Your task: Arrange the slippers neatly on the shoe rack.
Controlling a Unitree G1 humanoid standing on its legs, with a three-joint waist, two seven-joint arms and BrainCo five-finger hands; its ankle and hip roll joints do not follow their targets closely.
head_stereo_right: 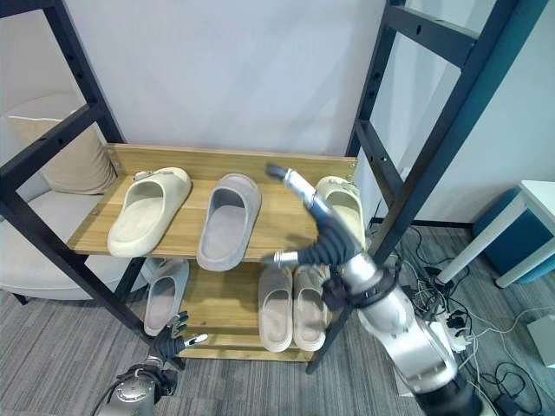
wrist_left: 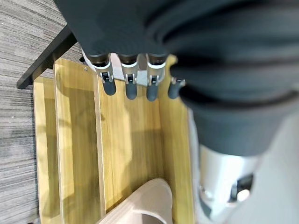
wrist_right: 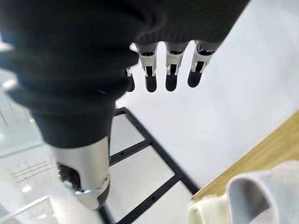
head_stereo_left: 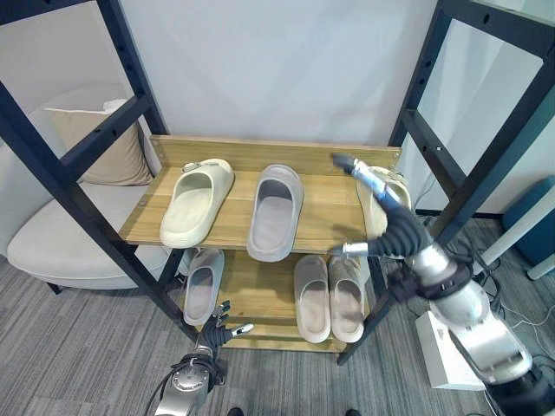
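Right hand (head_stereo_left: pixel 388 227) held with fingers spread above the cream foam slipper (head_stereo_left: pixel 389 192) at the two-tier wooden shoe rack's (head_stereo_left: pixel 334 212) right end, apparently not touching it, left hand (head_stereo_left: pixel 216 332) lowered near the floor, fingers relaxed.

Six foam slippers sit on the two-tier wooden shoe rack (head_stereo_left: pixel 329 204). The top shelf carries three: a cream slipper (head_stereo_left: pixel 197 201) at 9 o'clock, a grey slipper (head_stereo_left: pixel 275 211) in the middle and a cream slipper (head_stereo_left: pixel 388 192) at 3 o'clock. The lower shelf holds three: one grey slipper (head_stereo_left: pixel 203 284) at 7 o'clock and two beige slippers (head_stereo_left: pixel 329 296) side by side at 5 o'clock.
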